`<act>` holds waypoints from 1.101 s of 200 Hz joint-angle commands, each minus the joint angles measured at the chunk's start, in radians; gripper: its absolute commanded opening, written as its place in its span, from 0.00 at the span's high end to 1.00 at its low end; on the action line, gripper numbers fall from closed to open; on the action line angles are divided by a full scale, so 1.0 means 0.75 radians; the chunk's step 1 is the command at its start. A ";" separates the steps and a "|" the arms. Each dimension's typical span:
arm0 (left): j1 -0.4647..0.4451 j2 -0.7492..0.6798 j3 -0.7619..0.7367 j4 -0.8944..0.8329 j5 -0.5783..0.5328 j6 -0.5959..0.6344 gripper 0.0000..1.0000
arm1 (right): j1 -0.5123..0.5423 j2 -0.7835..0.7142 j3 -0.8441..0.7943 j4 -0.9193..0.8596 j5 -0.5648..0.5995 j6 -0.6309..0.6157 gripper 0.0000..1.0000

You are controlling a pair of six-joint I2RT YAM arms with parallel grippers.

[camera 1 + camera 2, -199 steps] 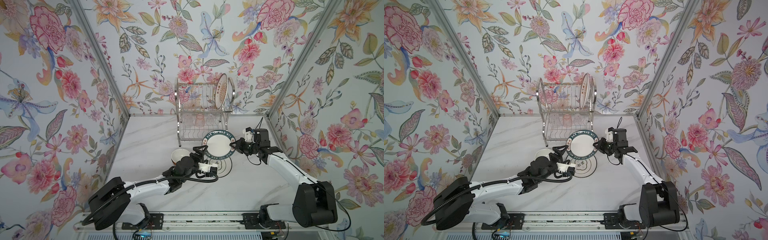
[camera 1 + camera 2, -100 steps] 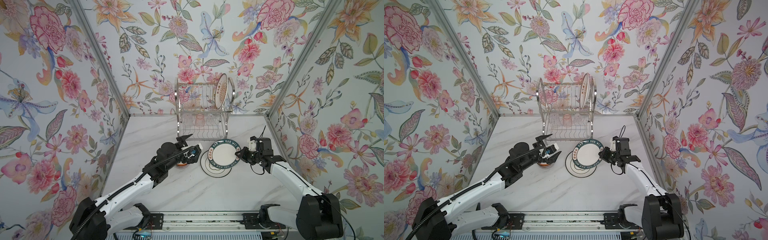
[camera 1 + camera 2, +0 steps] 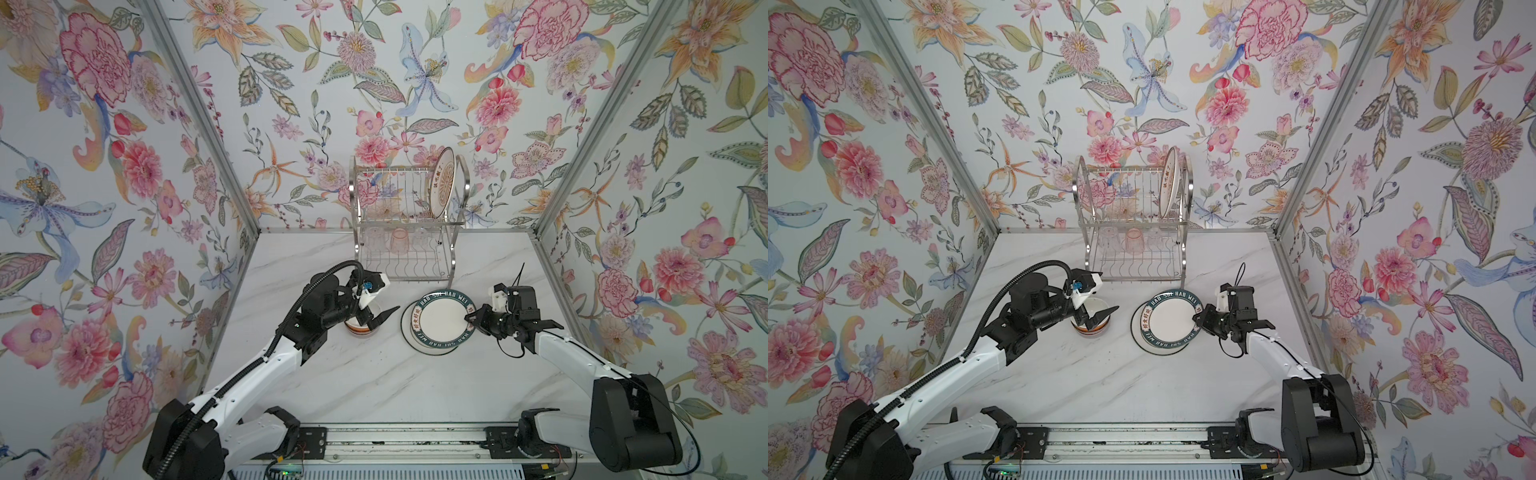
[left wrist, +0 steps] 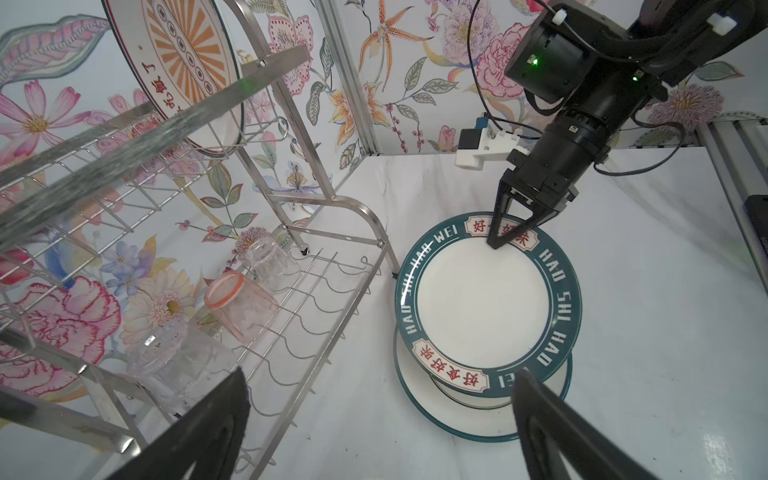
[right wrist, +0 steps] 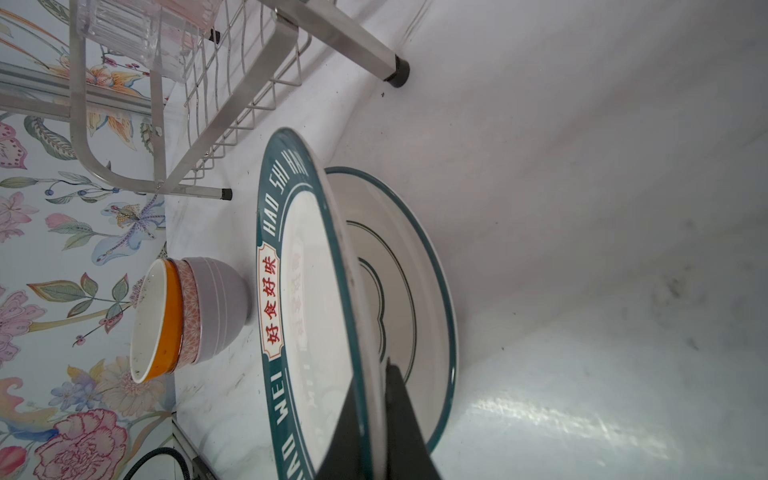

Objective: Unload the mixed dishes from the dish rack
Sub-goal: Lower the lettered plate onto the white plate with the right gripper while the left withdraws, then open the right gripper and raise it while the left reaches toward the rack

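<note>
Teal-lettered plate (image 3: 441, 318): lower than a second ago. It has come away from the rack front and now hangs tilted just above the white plate (image 4: 478, 419), right of centre in both top views, not yet lying flat.
Right gripper (image 3: 469, 320): clamped on that plate's rim at its right edge, one finger over and one under, as the right wrist view shows.
Left gripper (image 3: 380, 316): jaws spread wide, holding nothing. It has pulled back from the plates and sits over the bowls, left of centre.
Bowl stack (image 5: 195, 311): orange inside leaf-patterned inside lilac, nested on the table (image 3: 374, 386) near the plates but apart from them.
Dish rack (image 3: 409, 223): at the back, in the middle of both top views. The orange sunburst plate (image 3: 442, 183) stands on edge at the right end of the upper tier. The pink glass (image 4: 239, 307) and two clear glasses (image 4: 270, 266) sit on the lower tier.
Meaning for the task: the second plate is nearly stacked, so I'd put the job a little past halfway. One plate and three glasses are left to fetch.
Worth watching: with that tilt, one edge will likely touch first and could slide when the rim is let go.
</note>
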 commanded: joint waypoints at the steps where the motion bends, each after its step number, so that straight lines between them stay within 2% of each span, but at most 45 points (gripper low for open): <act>1: 0.017 0.006 0.037 -0.076 0.064 -0.020 0.01 | 0.013 0.021 -0.013 0.113 -0.056 0.024 1.00; 48: 0.030 0.004 0.054 -0.148 0.022 0.012 0.01 | 0.017 0.032 -0.072 0.186 -0.058 0.055 1.00; 101: 0.032 -0.005 0.028 -0.099 0.013 0.019 0.01 | 0.017 0.040 -0.100 0.214 -0.059 0.061 1.00; 160: 0.032 -0.032 0.005 -0.051 -0.002 0.017 0.01 | 0.017 0.052 -0.109 0.228 -0.058 0.063 0.92; 220: 0.032 -0.015 0.010 -0.029 0.009 0.023 0.01 | 0.018 0.061 -0.128 0.245 -0.051 0.079 0.88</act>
